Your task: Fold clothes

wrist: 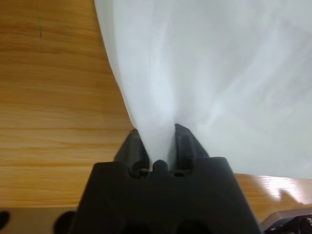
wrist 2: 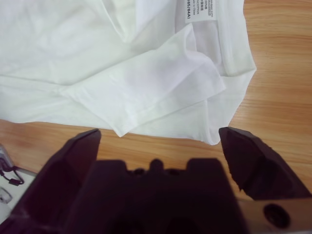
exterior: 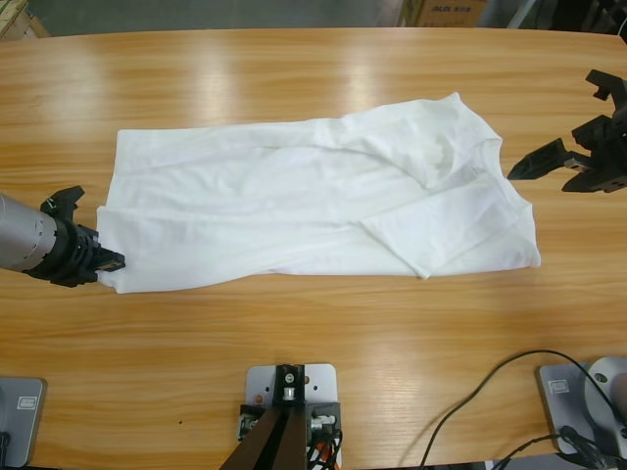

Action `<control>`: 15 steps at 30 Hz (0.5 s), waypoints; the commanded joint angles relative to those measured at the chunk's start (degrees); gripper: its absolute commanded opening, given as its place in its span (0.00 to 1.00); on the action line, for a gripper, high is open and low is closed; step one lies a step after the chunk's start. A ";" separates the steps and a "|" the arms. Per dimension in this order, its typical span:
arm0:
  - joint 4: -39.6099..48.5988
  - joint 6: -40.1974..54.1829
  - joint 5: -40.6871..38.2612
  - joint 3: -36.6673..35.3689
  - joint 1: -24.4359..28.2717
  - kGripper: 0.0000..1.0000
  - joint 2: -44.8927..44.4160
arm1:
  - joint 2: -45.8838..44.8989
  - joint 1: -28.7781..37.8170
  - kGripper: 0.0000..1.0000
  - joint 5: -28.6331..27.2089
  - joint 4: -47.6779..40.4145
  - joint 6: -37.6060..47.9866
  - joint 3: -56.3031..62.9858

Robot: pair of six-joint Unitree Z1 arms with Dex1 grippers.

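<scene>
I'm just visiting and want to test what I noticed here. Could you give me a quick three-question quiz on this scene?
1. True or false: the left gripper is shut on the T-shirt.
2. The right gripper is: A) open, off the shirt; B) clamping a sleeve; C) out of sight.
3. What does the shirt lie on?

Key: 1 true; 2 A; 3 the wooden table.

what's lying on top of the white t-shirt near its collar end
A folded-over short sleeve of the thin white T-shirt itself lies on its body there; nothing else rests on it. Whatever lies beneath the fabric on the wooden table is covered.
</scene>
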 commanded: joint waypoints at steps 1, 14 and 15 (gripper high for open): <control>0.33 0.73 0.24 2.17 -0.61 0.00 -1.72 | -1.03 0.63 0.86 0.94 -0.43 -0.07 1.66; 0.31 0.64 0.24 2.17 -0.69 0.00 -2.44 | 3.95 0.12 0.97 2.82 -4.65 11.92 6.04; 0.31 0.64 0.24 2.17 -0.71 0.00 -2.51 | 2.82 -0.01 0.97 2.82 -6.25 13.41 7.73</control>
